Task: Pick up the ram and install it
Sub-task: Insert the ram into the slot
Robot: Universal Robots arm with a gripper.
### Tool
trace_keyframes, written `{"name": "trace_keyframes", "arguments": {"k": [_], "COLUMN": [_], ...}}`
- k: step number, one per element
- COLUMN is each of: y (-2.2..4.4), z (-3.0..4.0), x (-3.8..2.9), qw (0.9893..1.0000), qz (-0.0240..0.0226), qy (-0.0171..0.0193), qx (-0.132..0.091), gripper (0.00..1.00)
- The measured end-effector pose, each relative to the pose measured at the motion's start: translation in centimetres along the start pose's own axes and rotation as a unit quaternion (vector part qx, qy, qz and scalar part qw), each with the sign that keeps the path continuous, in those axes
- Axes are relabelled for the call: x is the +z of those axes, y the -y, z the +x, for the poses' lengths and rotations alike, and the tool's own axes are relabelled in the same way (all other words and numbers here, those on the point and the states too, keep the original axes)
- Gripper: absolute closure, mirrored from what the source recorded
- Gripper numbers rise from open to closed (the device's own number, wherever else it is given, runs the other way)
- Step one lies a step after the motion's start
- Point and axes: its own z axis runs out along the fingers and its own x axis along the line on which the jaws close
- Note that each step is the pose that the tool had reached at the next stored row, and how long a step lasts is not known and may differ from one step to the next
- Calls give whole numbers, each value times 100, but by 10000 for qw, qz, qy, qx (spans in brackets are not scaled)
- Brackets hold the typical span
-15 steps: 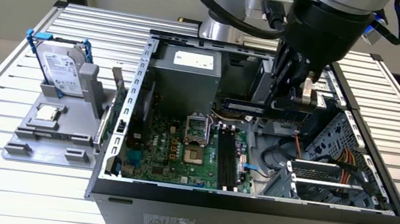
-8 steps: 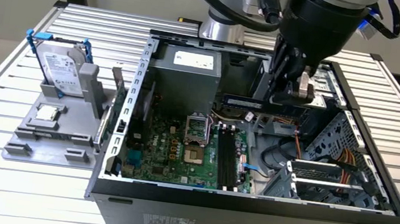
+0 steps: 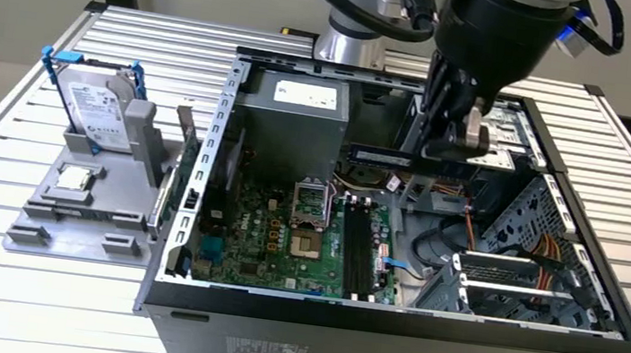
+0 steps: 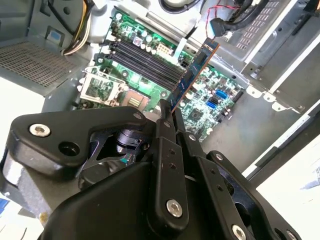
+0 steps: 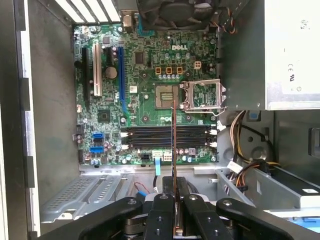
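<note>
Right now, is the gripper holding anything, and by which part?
Yes: the gripper is shut on the ram, pinching its flat faces near one end; the rest of the stick juts out over the motherboard.

gripper (image 4: 168,109): matt black | ram (image 4: 194,75): circuit board | table (image 3: 12,293): ribbed silvery metal

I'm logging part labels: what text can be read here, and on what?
Nothing can be quoted reliably.
Label on hard drive: too small.
Sticker on power supply: blurred.
Front sticker on case: too small.
Print on motherboard: mostly too small.
The ram in the gripper: no readable print.
</note>
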Motion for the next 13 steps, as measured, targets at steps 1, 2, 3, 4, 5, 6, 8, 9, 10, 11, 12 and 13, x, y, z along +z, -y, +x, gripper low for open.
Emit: {"name": "trace_keyframes", "arguments": {"k": [1,2,3,4,5,6,8,9,10,11,12,13], "y": [-1,-2,-3,-4,-5,-5,-5,-5,-5,-5,-5,-5], "z": [-6,-12,-17,-21,-25,-27,-29,-29,-29,-29,-29,-29], "x": [0,0,1,0,0,0,0,0,0,0,0,0], "qw": [10000,10000,10000,10000,10000,10000,10000,10000,10000,10000,10000,10000], "qz": [1,1,1,1,1,1,1,1,1,1,1,1], "qy": [0,0,0,0,0,0,0,0,0,0,0,0], "qx": [0,0,0,0,0,1,6,9,9,10,10,10], "gripper": [100,100,100,100,100,100,100,100,100,100,100,100]}}
